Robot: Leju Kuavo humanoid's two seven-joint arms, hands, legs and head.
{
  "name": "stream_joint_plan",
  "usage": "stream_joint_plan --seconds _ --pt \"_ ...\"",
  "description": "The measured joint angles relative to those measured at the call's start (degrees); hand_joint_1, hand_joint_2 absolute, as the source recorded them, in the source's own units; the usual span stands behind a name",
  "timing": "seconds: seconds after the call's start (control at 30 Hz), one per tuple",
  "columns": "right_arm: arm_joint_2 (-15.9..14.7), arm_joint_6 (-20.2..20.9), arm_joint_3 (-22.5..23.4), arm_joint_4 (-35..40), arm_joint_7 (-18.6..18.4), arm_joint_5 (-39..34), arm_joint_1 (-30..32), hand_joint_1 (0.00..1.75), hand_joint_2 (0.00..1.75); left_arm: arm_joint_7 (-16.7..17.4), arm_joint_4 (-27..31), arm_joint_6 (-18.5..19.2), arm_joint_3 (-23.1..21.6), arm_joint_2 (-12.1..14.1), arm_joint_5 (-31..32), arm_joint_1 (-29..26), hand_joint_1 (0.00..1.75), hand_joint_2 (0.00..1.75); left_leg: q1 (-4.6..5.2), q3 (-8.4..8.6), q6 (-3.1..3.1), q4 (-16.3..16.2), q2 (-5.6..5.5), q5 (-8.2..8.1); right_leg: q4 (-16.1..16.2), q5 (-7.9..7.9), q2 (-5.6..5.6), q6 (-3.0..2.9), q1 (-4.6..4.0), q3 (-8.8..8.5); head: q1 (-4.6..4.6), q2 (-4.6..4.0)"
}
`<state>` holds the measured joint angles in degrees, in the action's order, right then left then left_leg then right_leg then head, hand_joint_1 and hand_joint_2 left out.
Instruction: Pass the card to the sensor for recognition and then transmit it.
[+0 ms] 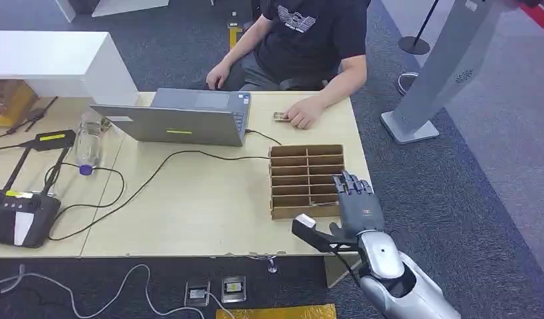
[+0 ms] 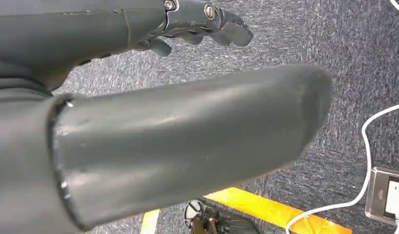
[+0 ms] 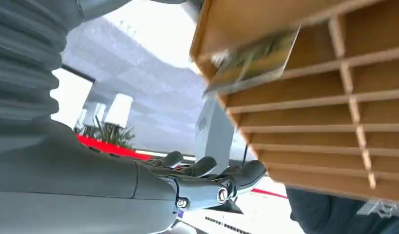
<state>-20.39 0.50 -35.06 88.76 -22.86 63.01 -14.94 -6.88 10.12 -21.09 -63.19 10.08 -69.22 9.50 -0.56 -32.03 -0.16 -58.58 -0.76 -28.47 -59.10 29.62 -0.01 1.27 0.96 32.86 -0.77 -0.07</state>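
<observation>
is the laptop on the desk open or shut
Open. In the head view the laptop has its lid raised, back toward the robot, with the keyboard deck visible behind it, facing the seated person.

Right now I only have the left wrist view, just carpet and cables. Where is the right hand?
Observer: The right hand hovers at the near right corner of the brown slotted wooden rack on the table.
Operator: Is it holding a card?
Observer: No, it holds nothing. A greenish card sits tilted in one rack slot.
Operator: Anyone close?
Observer: A person's hand rests on the table beyond the rack.
</observation>
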Motion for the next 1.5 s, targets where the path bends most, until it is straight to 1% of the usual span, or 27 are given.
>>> stream_joint_plan --seconds 0.17,0.27,0.43,0.77,0.87,1.03,1.4,1.5 --pt "-1.1 3.0 1.1 4.9 -0.3 0.1 0.0 0.0 1.75 0.0 0.0 0.0 0.0 -0.2 0.0 0.0 0.0 0.0 0.0 0.0 0.0 0.0 0.0 0.0 0.0 0.0 0.0 0.0 0.0 0.01 0.02 0.0" --pt "-1.3 3.6 1.5 6.7 -0.3 0.1 0.2 0.0 1.75 0.0 0.0 0.4 0.0 -0.3 0.1 0.0 0.0 0.0 -0.01 0.0 0.0 0.0 0.0 0.0 0.0 0.0 0.0 0.0 -0.01 0.01 -0.02 0.0" --pt "-1.2 3.8 1.6 8.0 -1.2 0.5 0.7 0.0 1.75 0.4 0.0 1.9 0.0 -0.3 0.2 0.0 0.0 0.0 -0.01 -0.02 0.0 0.0 -0.01 0.0 0.0 0.0 -0.01 0.0 -0.01 0.0 0.02 0.0" --pt "0.0 3.0 0.7 8.0 -0.6 0.7 0.6 0.0 1.75 0.9 0.0 2.2 0.0 -0.2 0.3 0.1 0.0 0.0 0.0 -0.03 0.0 0.0 -0.01 0.0 0.0 0.0 -0.03 0.0 0.0 0.0 0.0 0.0" --pt "0.3 2.3 0.4 7.8 -0.3 0.3 0.6 0.0 1.75 0.9 0.0 2.2 0.0 -0.2 0.3 0.1 0.0 0.0 -0.01 -0.03 0.0 0.0 -0.01 0.0 0.0 0.01 -0.02 0.0 0.0 0.01 0.02 0.0" --pt "0.8 -0.2 -0.2 6.7 0.3 0.1 0.7 0.0 1.75 0.9 0.0 2.2 0.0 -0.1 0.4 0.1 0.0 0.0 -0.01 -0.03 0.0 0.0 -0.01 0.0 0.0 0.01 -0.02 -0.01 -0.01 0.01 0.02 0.0" --pt "2.8 -4.4 -1.7 1.3 2.0 0.1 0.4 0.0 1.75 1.3 0.0 2.2 0.0 0.0 0.4 0.1 0.0 0.0 -0.01 -0.04 0.0 0.0 -0.01 0.0 0.0 0.01 -0.02 -0.01 -0.01 0.01 0.0 0.0" --pt "3.3 -4.8 -1.9 -0.3 2.6 0.1 -0.1 0.0 1.75 1.6 0.0 2.2 0.0 0.0 0.4 0.1 0.0 0.0 -0.01 -0.04 0.0 0.0 -0.01 0.0 0.0 0.01 -0.03 -0.01 -0.01 0.0 0.0 0.0"
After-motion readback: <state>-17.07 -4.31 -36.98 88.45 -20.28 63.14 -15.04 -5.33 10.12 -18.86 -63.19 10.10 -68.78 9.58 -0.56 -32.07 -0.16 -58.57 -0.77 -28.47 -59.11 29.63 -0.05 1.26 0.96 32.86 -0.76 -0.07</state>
